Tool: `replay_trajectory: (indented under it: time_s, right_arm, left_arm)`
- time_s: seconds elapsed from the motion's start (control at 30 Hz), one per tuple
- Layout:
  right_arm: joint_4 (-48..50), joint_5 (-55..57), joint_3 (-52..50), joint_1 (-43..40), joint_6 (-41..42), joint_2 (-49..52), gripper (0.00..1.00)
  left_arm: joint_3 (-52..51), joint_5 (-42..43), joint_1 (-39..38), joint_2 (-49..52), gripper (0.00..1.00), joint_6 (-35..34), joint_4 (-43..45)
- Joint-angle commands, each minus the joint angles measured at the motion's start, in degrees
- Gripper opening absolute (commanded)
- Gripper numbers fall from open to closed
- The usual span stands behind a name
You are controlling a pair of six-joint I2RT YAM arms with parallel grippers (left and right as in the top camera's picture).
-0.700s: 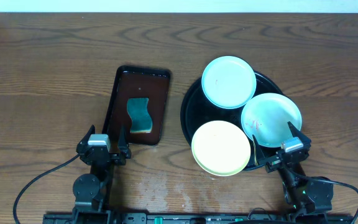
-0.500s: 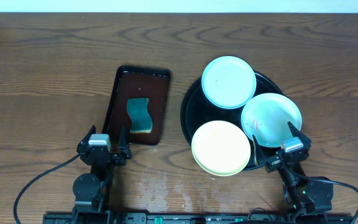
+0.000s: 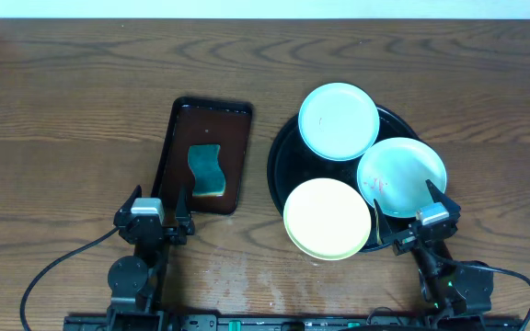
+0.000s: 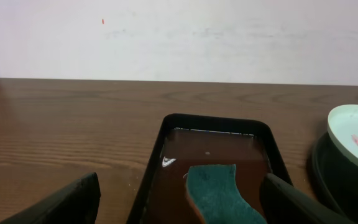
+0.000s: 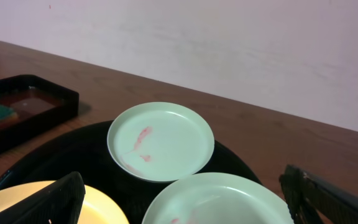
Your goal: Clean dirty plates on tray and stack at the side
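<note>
The round black tray (image 3: 278,158) holds three plates: a mint plate (image 3: 339,121) at the back, a mint plate (image 3: 401,176) at the right, and a yellow plate (image 3: 328,218) at the front. The right wrist view shows red smears on the far mint plate (image 5: 160,140), with the near mint plate (image 5: 216,199) and the yellow plate (image 5: 101,211) below it. My right gripper (image 3: 412,213) is open and empty at the tray's front right edge, over the near mint plate's rim. My left gripper (image 3: 159,195) is open and empty at the near end of the brown tray.
A rectangular dark-brown tray (image 3: 178,147) left of the black tray holds liquid and a teal sponge (image 3: 207,171). The left wrist view shows the sponge (image 4: 219,193) between my open fingers. Wood tabletop (image 3: 81,110) extends left and behind; a pale wall stands beyond.
</note>
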Motion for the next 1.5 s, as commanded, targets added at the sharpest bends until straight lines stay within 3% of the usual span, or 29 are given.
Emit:
replay_trajectory:
  time_s: [0.0, 1.1, 1.37, 1.47]
  right_arm:
    - [0.0, 0.4, -0.2, -0.3, -0.4, -0.2, 0.99]
    - [0.0, 0.1, -0.2, -0.3, -0.3, -0.2, 0.99]
    - [0.5, -4.2, -0.2, -0.3, 12.8, -0.2, 0.99]
    - [0.6, -8.5, 0.6, -0.3, 12.9, -0.2, 0.99]
  left_arm:
    - [-0.5, -0.6, 0.4, 0.0, 0.83, 0.2, -2.8]
    - [-0.5, -0.5, 0.4, -0.1, 0.82, 0.1, -2.7]
    - [-0.5, 9.7, 0.4, 0.0, 0.83, -7.0, -1.6]
    - [0.7, 12.3, 0.4, 0.0, 0.82, -7.0, 0.6]
